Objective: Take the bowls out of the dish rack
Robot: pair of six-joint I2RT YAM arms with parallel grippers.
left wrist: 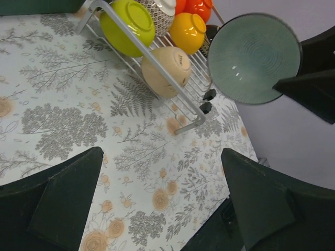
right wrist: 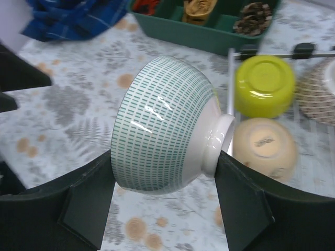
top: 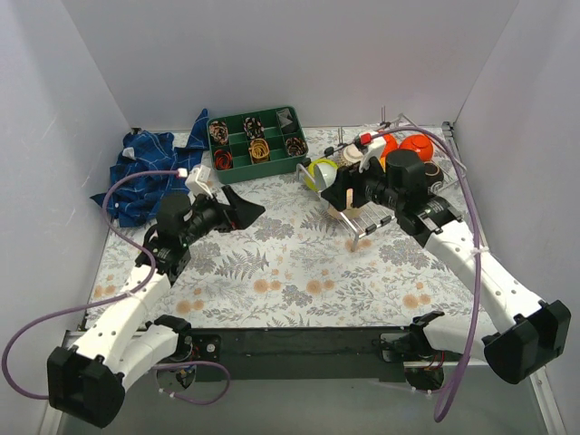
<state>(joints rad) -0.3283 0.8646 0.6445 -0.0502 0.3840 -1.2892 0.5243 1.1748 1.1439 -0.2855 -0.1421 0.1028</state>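
Note:
My right gripper [right wrist: 165, 157] is shut on a white bowl with teal dashes [right wrist: 165, 125], held on its side above the cloth just left of the dish rack [right wrist: 230, 78]. The bowl's grey-green inside [left wrist: 254, 57] faces my left gripper. In the rack lie a lime green bowl [right wrist: 264, 86], a beige bowl [right wrist: 264, 149] and a brown patterned bowl [right wrist: 319, 97]. A yellow-orange bowl [left wrist: 187, 29] sits further right, and two red-orange bowls [left wrist: 198, 6] sit at the back right. My left gripper [left wrist: 161, 157] is open and empty over the flowered cloth, left of the rack [top: 370, 225]. In the top view the right gripper [top: 358, 199] faces the left gripper [top: 243, 208].
A green compartment tray [top: 256, 140] with small items stands at the back, left of the rack. A crumpled blue cloth [top: 145, 172] lies at the back left. White walls close in the table on three sides.

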